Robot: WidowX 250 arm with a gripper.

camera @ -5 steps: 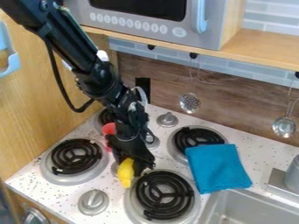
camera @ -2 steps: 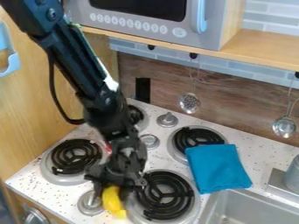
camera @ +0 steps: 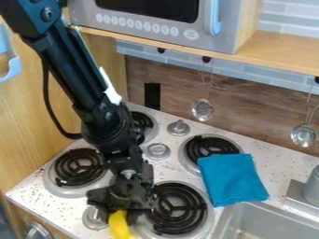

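The black gripper (camera: 122,210) hangs over the front of a speckled white stovetop surface (camera: 283,161), apparently clasped around a yellow thing (camera: 119,226), perhaps a toy banana. That yellow thing pokes out below the gripper and runs down to the bottom edge of the view; whether it touches the surface, I cannot tell. Just left of the gripper is a silver knob (camera: 92,218), partly covered by it, and close by on the right is a front burner (camera: 176,208) with a black coil. Above and to the gripper's left lies another coil burner (camera: 78,167); above and to its right is a round silver knob (camera: 158,151). Farther right, a folded blue cloth (camera: 232,179) lies against a back burner (camera: 209,145), with a grey sink (camera: 272,223) beyond the front burner. Well above the gripper, a slotted spoon (camera: 202,110) and, farther right, a ladle (camera: 303,135) hang on the wall, and a toy microwave (camera: 156,28) sits higher still. The step in hand looks like handling the yellow thing in the grasp — the next move calls for a firm hold and care around the nearby knob and coil.
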